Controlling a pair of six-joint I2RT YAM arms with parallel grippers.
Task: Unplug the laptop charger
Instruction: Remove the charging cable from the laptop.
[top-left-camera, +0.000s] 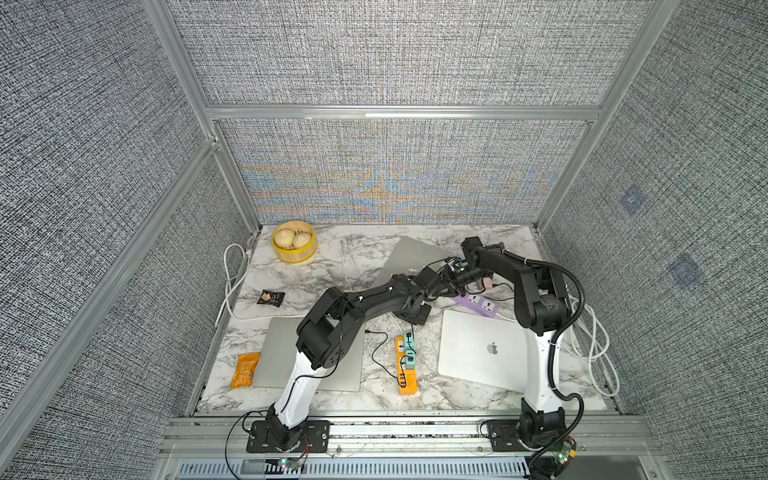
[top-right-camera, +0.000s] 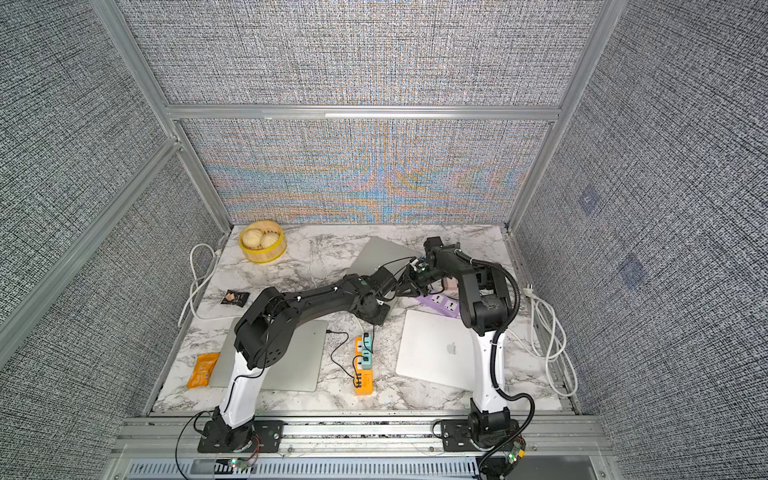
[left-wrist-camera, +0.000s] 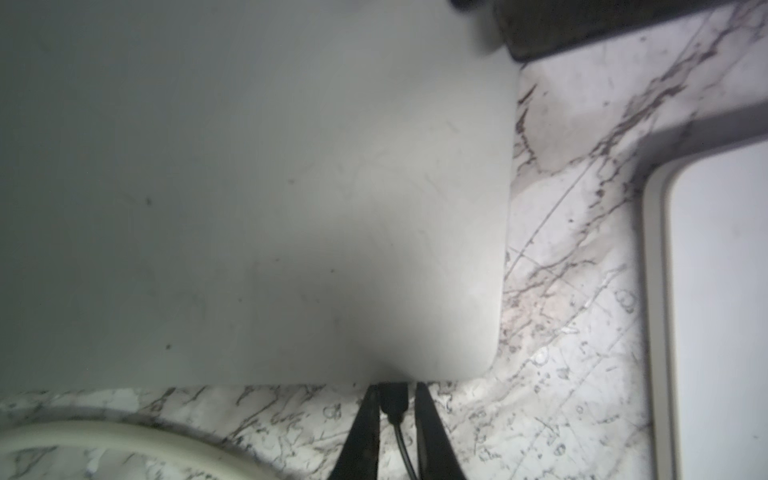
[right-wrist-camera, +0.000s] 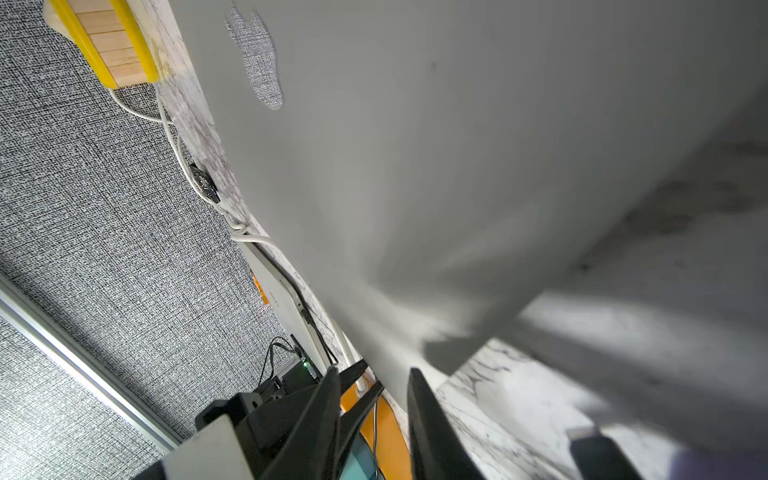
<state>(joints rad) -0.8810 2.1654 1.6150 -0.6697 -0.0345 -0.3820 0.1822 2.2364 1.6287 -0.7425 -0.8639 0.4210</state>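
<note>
Currently the step in hand looks like the grasp itself. Nearest the robot's base, an orange power strip (top-left-camera: 405, 365) lies on the marble table (top-left-camera: 353, 257) between a grey laptop (top-left-camera: 274, 353) and a white laptop (top-left-camera: 482, 349), all 3 untouched.

Beyond them both arms reach to the far laptop (left-wrist-camera: 249, 187), a 3rd closed one lying farther back. The charger plug (left-wrist-camera: 392, 401), black, sits in its near edge close to a corner, and its cable (left-wrist-camera: 402, 440) trails back between the fingers. The left gripper (left-wrist-camera: 397, 390) has its jaws drawn narrow around the plug. 1 finger touches it and the other stands just beside it with a sliver showing, so I cannot tell whether the pinch is firm.

Farther along, the right gripper (right-wrist-camera: 374, 372) hangs at the same laptop's corner, jaws partly spread with nothing between them. Whether it presses on the lid I cannot tell.

The next move, as I judge it, calls for a sure pinch. Then comes a straight pull away from the edge, in line with the plug, with the laptop kept from sliding.
</note>
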